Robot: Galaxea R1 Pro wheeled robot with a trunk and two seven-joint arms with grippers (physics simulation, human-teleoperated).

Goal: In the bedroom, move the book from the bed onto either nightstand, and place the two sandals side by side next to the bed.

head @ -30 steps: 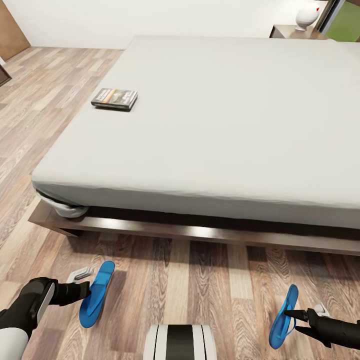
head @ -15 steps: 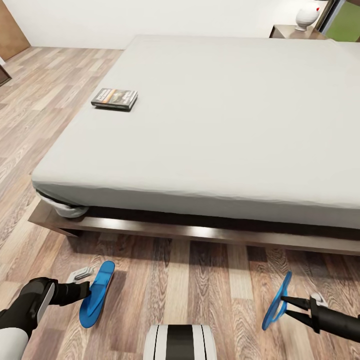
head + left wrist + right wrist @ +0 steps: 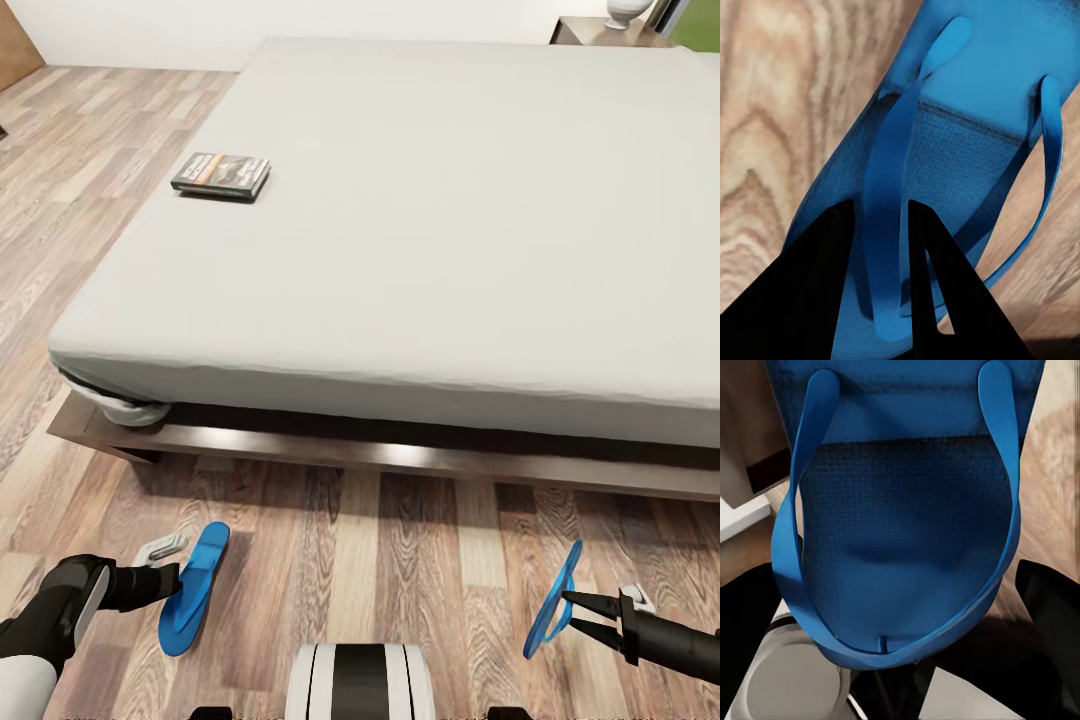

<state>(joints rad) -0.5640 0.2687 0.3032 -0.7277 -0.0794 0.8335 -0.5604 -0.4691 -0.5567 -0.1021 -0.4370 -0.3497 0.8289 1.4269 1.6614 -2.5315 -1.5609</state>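
My left fingers (image 3: 172, 584) pinch one strap of a blue sandal (image 3: 194, 587) at 7 o'clock. My right fingers (image 3: 568, 612) clamp the other sandal (image 3: 556, 597), tilted on edge at 5 o'clock. The book (image 3: 221, 175) lies on the bed (image 3: 450, 250), near its 10 o'clock edge.

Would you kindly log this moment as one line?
left hand: shut on blue flip-flop | right hand: second flip-flop tilted | paperback book: on grey bed
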